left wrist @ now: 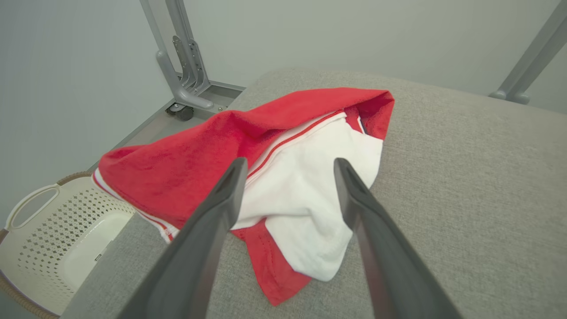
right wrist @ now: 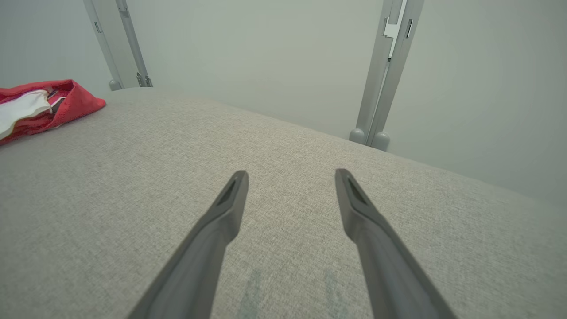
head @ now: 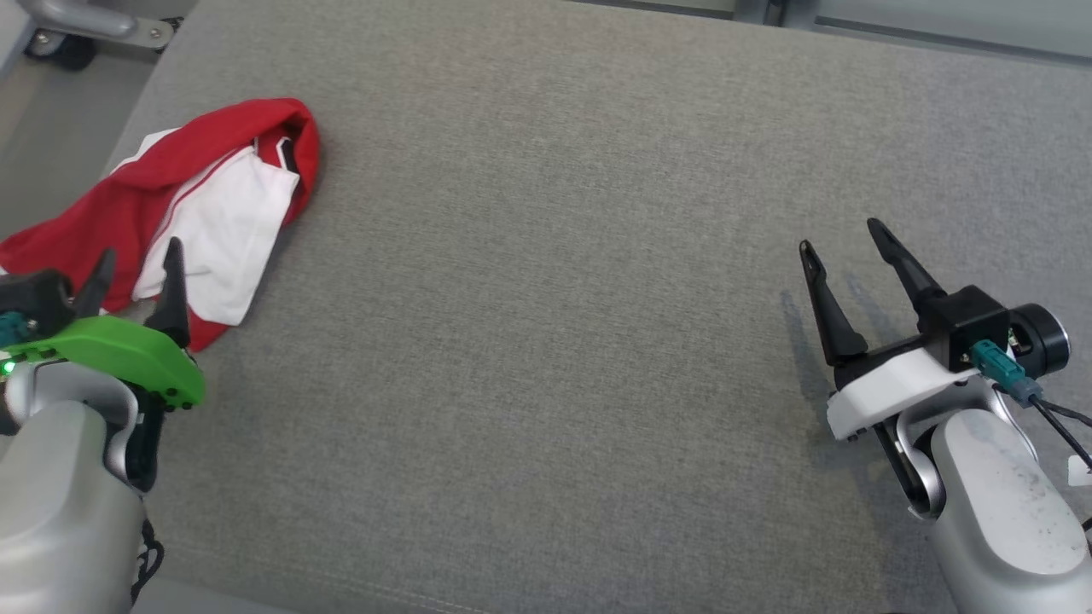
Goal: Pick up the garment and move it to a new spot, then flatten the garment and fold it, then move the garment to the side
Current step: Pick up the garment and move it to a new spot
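A crumpled red and white garment (head: 183, 209) lies at the left edge of the grey padded table (head: 554, 298). The left wrist view has the same garment (left wrist: 283, 177) bunched, white panel toward me, part of it hanging over the table's left edge. My left gripper (head: 138, 271) stands open just short of the garment's near side, fingers (left wrist: 221, 208) apart and holding nothing. My right gripper (head: 845, 243) is open far to the right above bare table. The right wrist view has the garment (right wrist: 40, 106) far off at its left.
A cream perforated laundry basket (left wrist: 53, 230) sits on the floor beside the table's left edge. Grey metal frame legs with a castor (left wrist: 184, 110) stand behind the table's far left corner. More frame posts (right wrist: 383, 71) rise beyond the far edge.
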